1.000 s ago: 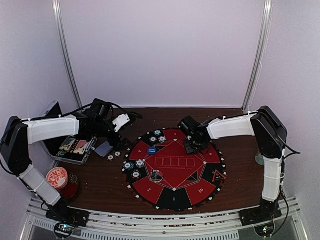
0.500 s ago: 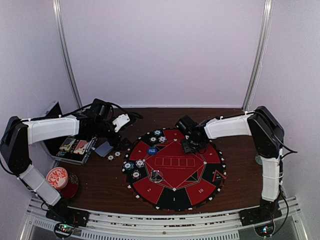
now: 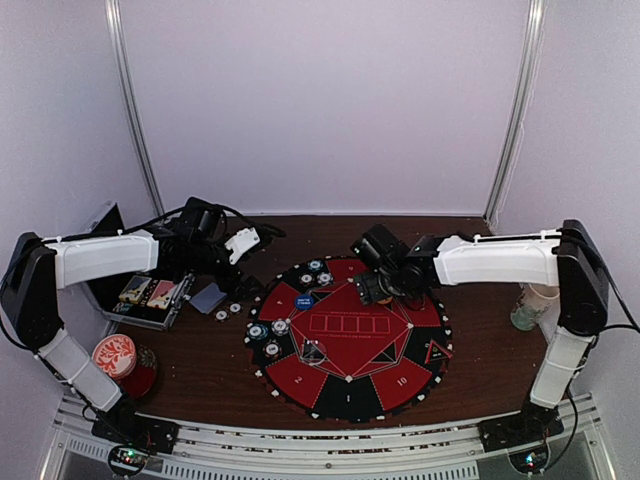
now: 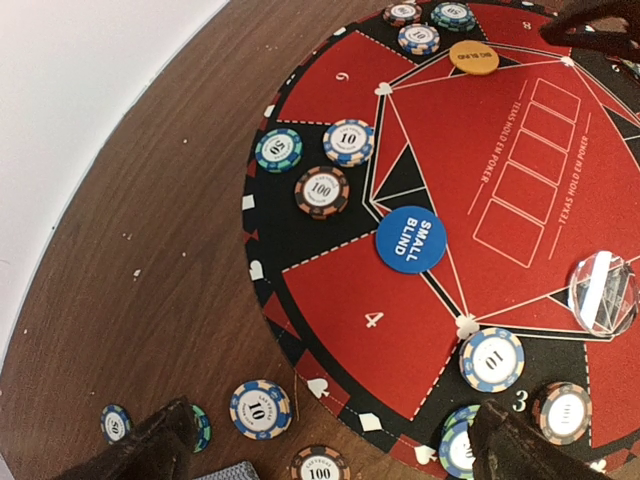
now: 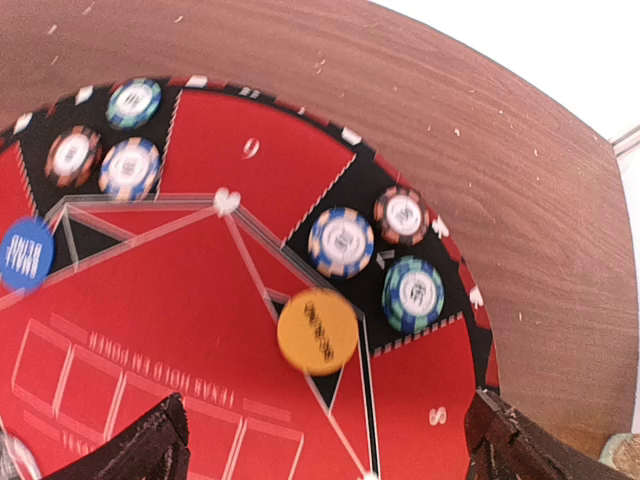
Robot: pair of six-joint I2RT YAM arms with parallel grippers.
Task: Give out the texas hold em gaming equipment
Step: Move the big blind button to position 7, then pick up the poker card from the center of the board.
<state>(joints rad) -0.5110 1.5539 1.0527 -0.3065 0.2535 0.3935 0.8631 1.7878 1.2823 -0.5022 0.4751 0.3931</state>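
Right end effector splayed wide, empty, above far sector of mat; orange button disc flat on mat beneath. Reads as placement finished. Next: collect loose chips beside mat's left rim.

Both arms are built alike, with white boxy shells over the long links and black rounded housings at the joints. The left arm, at the overhead frame's left, has thin black cables running along its upper link. The right arm mirrors it at the right. Each rises from a black base near the bottom edge. In the wrist views, dark, rough-textured fingers fill the lower corners.
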